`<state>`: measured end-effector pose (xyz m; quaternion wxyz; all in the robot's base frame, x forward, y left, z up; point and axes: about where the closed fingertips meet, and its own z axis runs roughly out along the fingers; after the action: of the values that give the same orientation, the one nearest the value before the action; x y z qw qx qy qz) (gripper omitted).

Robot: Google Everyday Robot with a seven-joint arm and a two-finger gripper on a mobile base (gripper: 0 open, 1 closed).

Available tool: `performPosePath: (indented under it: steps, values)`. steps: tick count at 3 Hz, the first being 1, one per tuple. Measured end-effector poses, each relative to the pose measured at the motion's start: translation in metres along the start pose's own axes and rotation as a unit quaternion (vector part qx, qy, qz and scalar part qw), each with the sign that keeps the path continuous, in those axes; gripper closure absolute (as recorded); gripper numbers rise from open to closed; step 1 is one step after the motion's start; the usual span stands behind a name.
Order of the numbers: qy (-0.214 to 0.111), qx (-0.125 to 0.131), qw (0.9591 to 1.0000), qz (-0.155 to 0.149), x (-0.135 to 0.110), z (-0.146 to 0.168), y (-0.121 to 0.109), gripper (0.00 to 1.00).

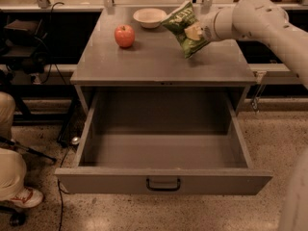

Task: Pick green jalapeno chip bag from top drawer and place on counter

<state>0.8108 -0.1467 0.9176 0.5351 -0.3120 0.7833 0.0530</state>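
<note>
Camera view: two-finger gripper (195, 32) releasing small crinkly green foil jalapeno chip bag (177, 23), tilted just above flat matte grey counter (159, 61), right-rear side.
Bag prob. light, soft, slippery, contents fragile; hold by its middle w/ gentle squeeze. Wide grey metal top drawer (163, 150) below counter stands open.

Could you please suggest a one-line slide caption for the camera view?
Gripper releases the green jalapeno chip bag above the counter, right of apple and bowl; top drawer stands open.
</note>
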Motion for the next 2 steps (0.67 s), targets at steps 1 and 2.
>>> performPosePath:
  steps: [1, 2]
  values:
    - [0.014, 0.0, 0.9998, 0.012, 0.0039, 0.0169, -0.0069, 0.14]
    - [0.013, 0.001, 0.9996, 0.025, 0.0047, 0.0175, -0.0164, 0.0]
